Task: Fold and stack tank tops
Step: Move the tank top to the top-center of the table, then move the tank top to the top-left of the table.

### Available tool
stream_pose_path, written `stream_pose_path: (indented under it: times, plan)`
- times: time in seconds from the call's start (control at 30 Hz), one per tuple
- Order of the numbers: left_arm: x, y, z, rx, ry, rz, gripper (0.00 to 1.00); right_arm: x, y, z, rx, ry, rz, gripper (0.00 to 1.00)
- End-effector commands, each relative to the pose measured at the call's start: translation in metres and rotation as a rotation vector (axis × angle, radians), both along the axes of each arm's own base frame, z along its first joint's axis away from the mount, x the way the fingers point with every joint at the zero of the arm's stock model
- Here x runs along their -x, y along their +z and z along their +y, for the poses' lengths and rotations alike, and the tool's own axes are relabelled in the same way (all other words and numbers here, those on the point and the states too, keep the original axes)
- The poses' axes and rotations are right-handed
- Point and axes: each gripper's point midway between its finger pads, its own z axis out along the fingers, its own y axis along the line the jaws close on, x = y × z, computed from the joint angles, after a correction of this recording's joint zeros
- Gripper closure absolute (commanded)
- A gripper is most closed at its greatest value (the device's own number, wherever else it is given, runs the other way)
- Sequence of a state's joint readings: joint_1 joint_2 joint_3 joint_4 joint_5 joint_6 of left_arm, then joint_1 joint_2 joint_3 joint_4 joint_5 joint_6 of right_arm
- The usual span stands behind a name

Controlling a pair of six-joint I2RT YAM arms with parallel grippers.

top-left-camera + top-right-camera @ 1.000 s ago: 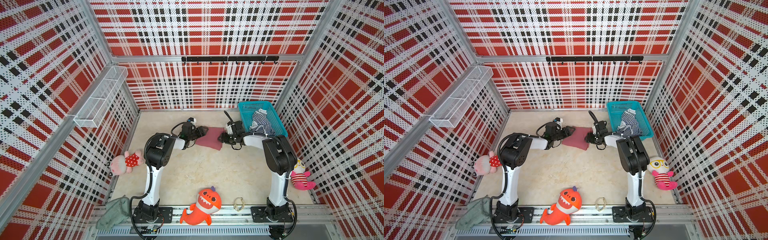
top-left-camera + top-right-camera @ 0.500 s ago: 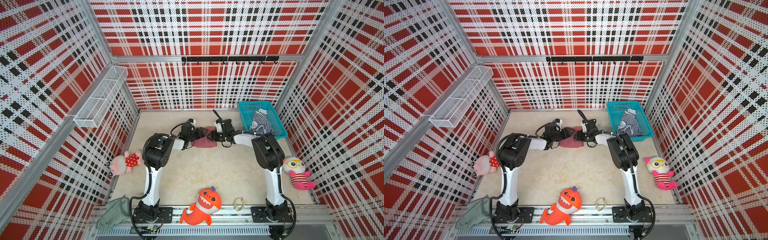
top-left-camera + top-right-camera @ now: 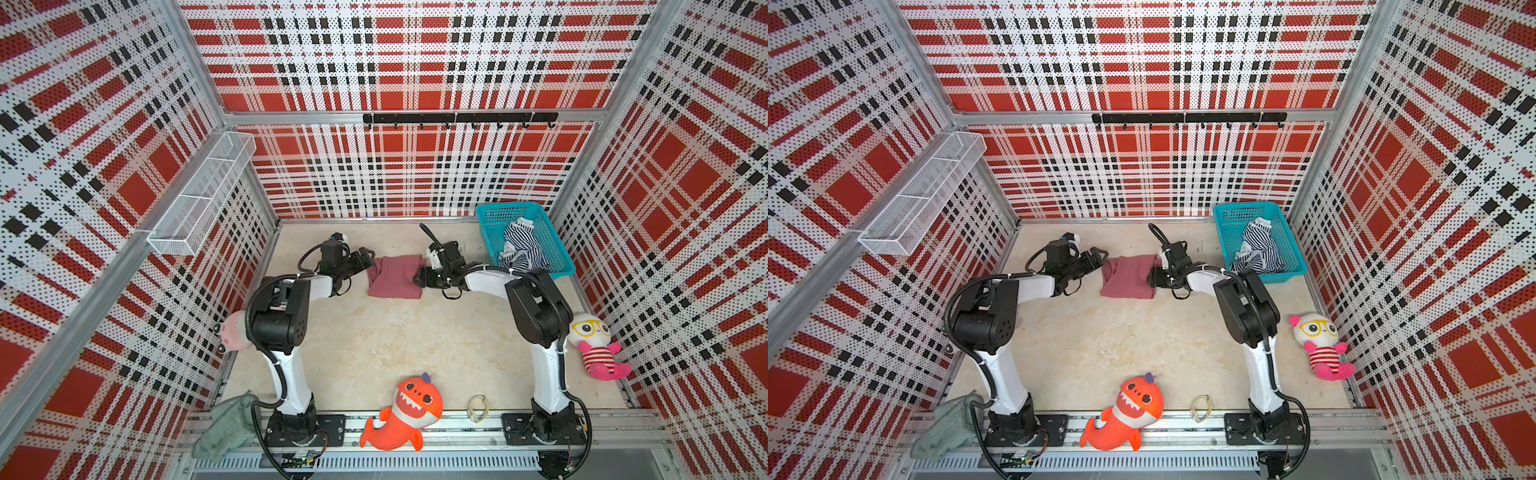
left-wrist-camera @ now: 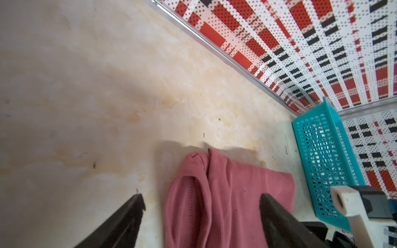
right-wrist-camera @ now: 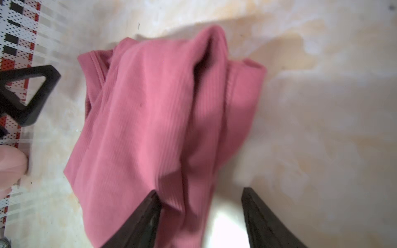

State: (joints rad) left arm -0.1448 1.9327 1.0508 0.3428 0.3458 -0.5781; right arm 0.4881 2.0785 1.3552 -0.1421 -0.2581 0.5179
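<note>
The teal basket (image 3: 509,206) at the back of the desk (image 3: 395,345) is holding the striped tank top (image 3: 521,247), while the maroon tank top (image 3: 395,278) is lying folded on the desk near it. Since a second ago that top has slid away from the basket, the left hand (image 4: 202,198) has spread wide beside it, and the right hand (image 5: 199,192), jaws apart over its edge, has followed. I am counting two tank tops, one basket and three plush toys (image 3: 405,409).

Ribbed matt knit cloth: maroon tank top (image 5: 139,118). Glossy perforated plastic: basket (image 4: 322,150). Smooth, marbled, faintly stained: tabletop (image 4: 86,85).
</note>
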Motion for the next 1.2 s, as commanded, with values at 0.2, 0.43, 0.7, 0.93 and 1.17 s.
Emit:
stream_pose_path:
  times: [0.2,0.43,0.7,0.93,1.17]
  plan:
    - [0.017,0.008,-0.051,-0.064,-0.072,-0.014,0.38,0.017,0.077,0.002,-0.137,-0.011,-0.104,0.47]
    - [0.008,0.018,-0.027,-0.023,0.004,-0.032,0.66,0.023,0.071,0.02,-0.163,0.021,-0.083,0.61]
    - [0.001,-0.008,-0.023,-0.123,0.019,0.021,0.82,0.033,0.077,0.012,-0.17,0.0,-0.093,0.61]
    - [0.0,-0.011,-0.017,-0.126,0.046,0.021,0.53,0.031,0.071,0.016,-0.144,-0.007,-0.103,0.5]
    - [0.01,-0.038,-0.042,-0.154,-0.02,0.073,0.31,0.013,0.047,0.026,-0.17,-0.039,-0.095,0.5]
